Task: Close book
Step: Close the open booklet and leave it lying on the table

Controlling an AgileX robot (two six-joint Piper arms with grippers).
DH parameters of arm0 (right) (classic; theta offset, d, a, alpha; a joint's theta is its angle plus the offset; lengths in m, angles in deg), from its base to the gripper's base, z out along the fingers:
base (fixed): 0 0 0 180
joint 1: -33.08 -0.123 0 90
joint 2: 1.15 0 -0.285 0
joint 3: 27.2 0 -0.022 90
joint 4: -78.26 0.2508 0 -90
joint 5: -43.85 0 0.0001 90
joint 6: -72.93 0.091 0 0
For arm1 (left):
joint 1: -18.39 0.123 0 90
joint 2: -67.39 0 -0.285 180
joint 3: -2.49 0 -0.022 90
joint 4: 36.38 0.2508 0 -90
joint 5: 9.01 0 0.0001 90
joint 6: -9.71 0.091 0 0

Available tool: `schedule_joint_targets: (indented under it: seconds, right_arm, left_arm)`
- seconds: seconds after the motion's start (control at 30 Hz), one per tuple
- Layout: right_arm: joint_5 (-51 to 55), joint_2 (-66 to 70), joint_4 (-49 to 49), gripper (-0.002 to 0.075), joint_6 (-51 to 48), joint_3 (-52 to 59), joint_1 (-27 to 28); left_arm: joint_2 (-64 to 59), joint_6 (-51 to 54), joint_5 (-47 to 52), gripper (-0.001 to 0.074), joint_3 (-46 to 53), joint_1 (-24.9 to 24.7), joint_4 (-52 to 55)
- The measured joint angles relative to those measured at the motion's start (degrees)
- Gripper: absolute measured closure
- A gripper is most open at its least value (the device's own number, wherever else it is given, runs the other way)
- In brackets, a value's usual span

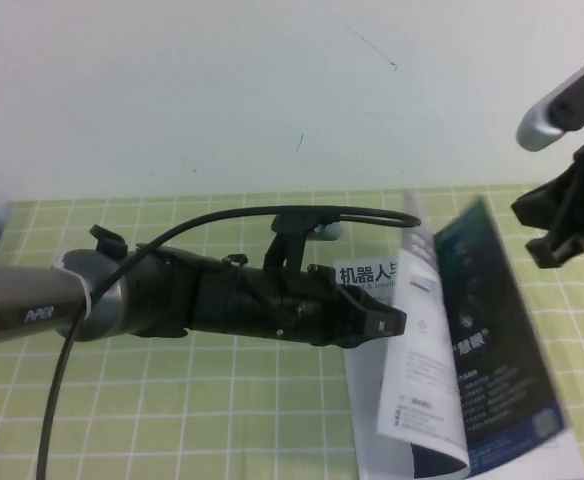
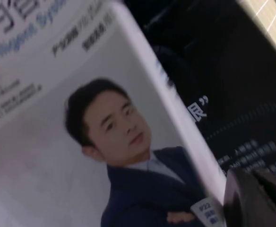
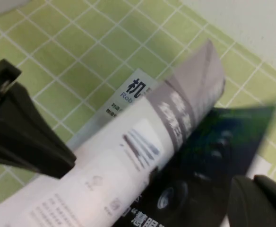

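While the pages (image 1: pixel 422 340) stood half-turned, the left gripper (image 1: pixel 387 322) at the book (image 1: pixel 502 330), grip unclear, needed a steady rightward push; the right gripper (image 1: pixel 540 235) hovered closed, far right.

Light-green, white-gridded cloth surface (image 1: pixel 172 420) ran to a pale wall. On it lay a glossy paper book (image 1: pixel 492 340), open, dark-blue & white pages curling up. L end effector (image 1: pixel 387 322) hung beside the book; R end effector (image 1: pixel 538 236) was above far right, jaws together.

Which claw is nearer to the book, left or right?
Left. The left claw is against the lifted pages of the book, reaching in from the left; the right claw hangs closed above its right edge, apart from it.
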Motion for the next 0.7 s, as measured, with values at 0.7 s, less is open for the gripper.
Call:
schedule_joint_targets:
  seconds: [0.7]
  right_arm:
    - [34.1,-37.8,-36.6,0.0729,29.5,1.2,0.2]
  left_arm:
    - [23.6,-61.3,-4.6,0.0738,-6.6,0.0,85.0]
